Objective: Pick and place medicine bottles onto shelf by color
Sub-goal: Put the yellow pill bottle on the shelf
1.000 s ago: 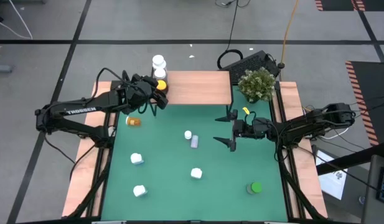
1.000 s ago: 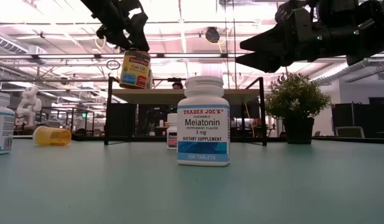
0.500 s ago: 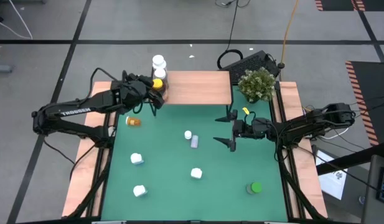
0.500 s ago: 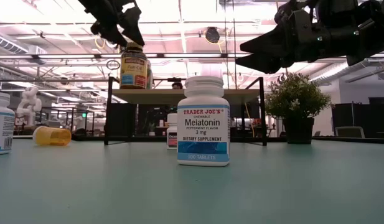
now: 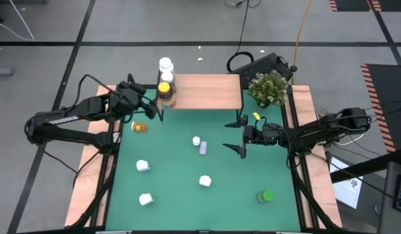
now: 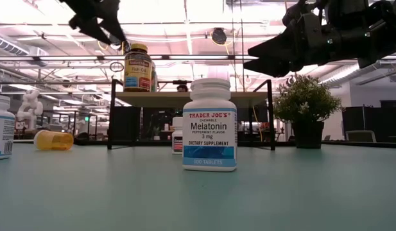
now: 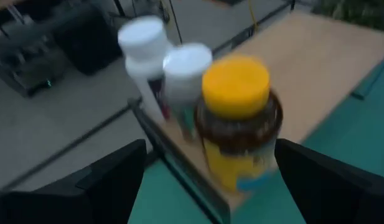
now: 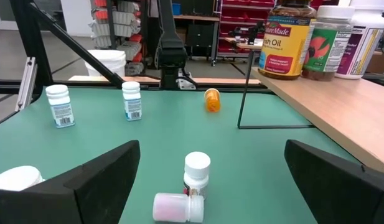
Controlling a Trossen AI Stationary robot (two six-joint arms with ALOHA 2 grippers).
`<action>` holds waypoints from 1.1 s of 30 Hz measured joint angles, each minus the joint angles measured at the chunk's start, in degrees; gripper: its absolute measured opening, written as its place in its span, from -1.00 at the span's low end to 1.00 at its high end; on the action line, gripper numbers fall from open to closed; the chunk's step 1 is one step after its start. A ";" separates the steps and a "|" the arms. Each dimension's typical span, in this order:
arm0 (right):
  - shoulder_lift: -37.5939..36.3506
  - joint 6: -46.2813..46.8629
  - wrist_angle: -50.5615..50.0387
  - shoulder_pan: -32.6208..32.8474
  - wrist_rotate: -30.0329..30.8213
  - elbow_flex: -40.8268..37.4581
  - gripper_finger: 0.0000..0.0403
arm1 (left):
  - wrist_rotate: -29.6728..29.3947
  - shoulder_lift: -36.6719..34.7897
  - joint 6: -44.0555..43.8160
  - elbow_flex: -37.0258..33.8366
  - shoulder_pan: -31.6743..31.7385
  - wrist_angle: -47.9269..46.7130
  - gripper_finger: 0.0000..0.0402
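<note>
Your left hand (image 5: 150, 106): fingers spread wide, holding nothing, just beside shelf corner. Amber-brown plastic bottle with yellow lid (image 5: 164, 93) stands upright on light wood shelf with thin black legs (image 5: 206, 91), next to two white-capped bottles (image 5: 166, 67). Your right hand (image 5: 238, 137): wide open, empty, above green counter (image 5: 174, 188). Orange bottle (image 5: 140, 127) lies on side nearest left hand; probably light, rigid, slick, may roll. Take across body, not cap.
</note>
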 joint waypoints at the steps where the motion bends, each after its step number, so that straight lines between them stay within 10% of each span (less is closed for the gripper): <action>1: 0.01 0.00 0.00 0.00 0.00 0.00 0.95 | -0.01 -0.25 -1.46 0.00 -0.74 -1.42 0.77; 33: -0.01 0.76 1.12 -0.02 -0.17 0.00 0.95 | -3.51 9.18 -0.49 -12.98 -0.49 17.49 0.77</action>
